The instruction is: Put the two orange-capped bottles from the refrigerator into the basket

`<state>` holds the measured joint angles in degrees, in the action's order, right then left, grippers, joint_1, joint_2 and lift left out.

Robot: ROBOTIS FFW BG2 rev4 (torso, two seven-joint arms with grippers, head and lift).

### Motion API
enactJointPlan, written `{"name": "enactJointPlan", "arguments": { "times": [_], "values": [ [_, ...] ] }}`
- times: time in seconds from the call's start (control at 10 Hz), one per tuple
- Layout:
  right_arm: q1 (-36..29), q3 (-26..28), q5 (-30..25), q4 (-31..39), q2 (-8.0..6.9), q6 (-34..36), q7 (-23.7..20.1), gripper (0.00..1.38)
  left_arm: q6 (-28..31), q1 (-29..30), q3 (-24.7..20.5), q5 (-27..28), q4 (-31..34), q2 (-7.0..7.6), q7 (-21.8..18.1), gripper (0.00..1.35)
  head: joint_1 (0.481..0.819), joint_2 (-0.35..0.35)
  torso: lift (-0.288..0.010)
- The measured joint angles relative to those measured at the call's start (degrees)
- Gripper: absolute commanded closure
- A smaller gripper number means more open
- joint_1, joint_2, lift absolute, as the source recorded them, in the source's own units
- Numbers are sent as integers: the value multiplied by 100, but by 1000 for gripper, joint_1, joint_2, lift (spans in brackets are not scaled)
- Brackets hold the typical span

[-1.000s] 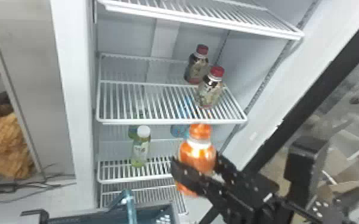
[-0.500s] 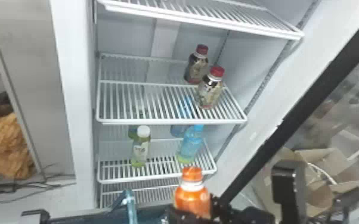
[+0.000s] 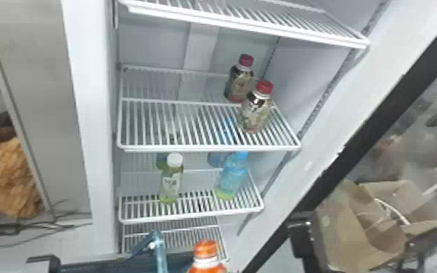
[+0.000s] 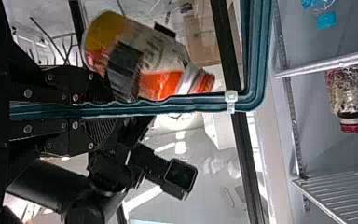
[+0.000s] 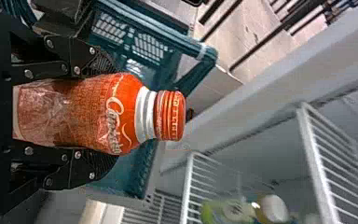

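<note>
The orange-capped bottle [image 3: 207, 259] is tilted at the head view's bottom edge, beside the basket [image 3: 112, 265]; a black wrist part of my right arm [image 3: 303, 237] shows farther right. In the right wrist view my right gripper [image 5: 105, 114] is opening around the bottle [image 5: 116, 114], cap free, with the teal basket [image 5: 140, 51] behind it. My left gripper [image 4: 116, 108] is shut on the basket's rim [image 4: 191, 101] in the left wrist view; the bottle [image 4: 163, 58] lies beyond that rim. I cannot tell whether its base is inside the basket.
The open refrigerator has a wire shelf [image 3: 210, 148] with two red-capped bottles [image 3: 256, 109]. Below stand a white-capped bottle [image 3: 171, 181] and a blue bottle [image 3: 233, 178]. The door's black frame [image 3: 341, 152] slants at right, with a cardboard box [image 3: 370, 232] beyond.
The orange-capped bottle has moved down and slightly left in the head view with my right gripper, away from in front of the shelves to beside the basket. The basket has stayed put.
</note>
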<state>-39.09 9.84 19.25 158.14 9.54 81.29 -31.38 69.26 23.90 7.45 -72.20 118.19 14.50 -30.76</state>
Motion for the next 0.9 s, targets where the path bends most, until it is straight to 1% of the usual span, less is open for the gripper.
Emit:
{"name": "enactJointPlan", "arguments": {
  "times": [0.2, 0.4, 0.5, 0.6, 0.7, 0.8, 0.9],
  "values": [
    [296, -183, 112, -539, 53, 46, -144, 429, -5, 8, -3, -16, 0, -6, -1, 1208, 695, -350, -40],
    [411, -282, 161, -858, 58, -207, -187, 99, -6, 7, -4, -25, 0, -7, -3, 1208, 695, -350, -40],
    [400, -286, 162, -880, 58, -338, -187, 76, -7, 13, -5, -26, 2, -9, -3, 1208, 695, -350, -40],
    [364, -279, 149, -873, 58, -523, -187, 99, -7, 14, -8, -27, 4, -11, -4, 1208, 695, -350, -40],
    [263, -248, 41, -745, 36, -929, -187, 102, -8, 13, -13, -22, 3, -10, -3, 1208, 695, -350, -40],
    [114, -180, -172, -577, -41, -1613, -285, 102, -7, 15, -14, -6, -4, -8, 24, 1208, 695, -350, -40],
    [-29, -130, -346, -486, -116, -2311, -65, 102, -13, 15, -14, -9, -6, -7, -6, 1208, 695, -350, -40]
  ]
}}
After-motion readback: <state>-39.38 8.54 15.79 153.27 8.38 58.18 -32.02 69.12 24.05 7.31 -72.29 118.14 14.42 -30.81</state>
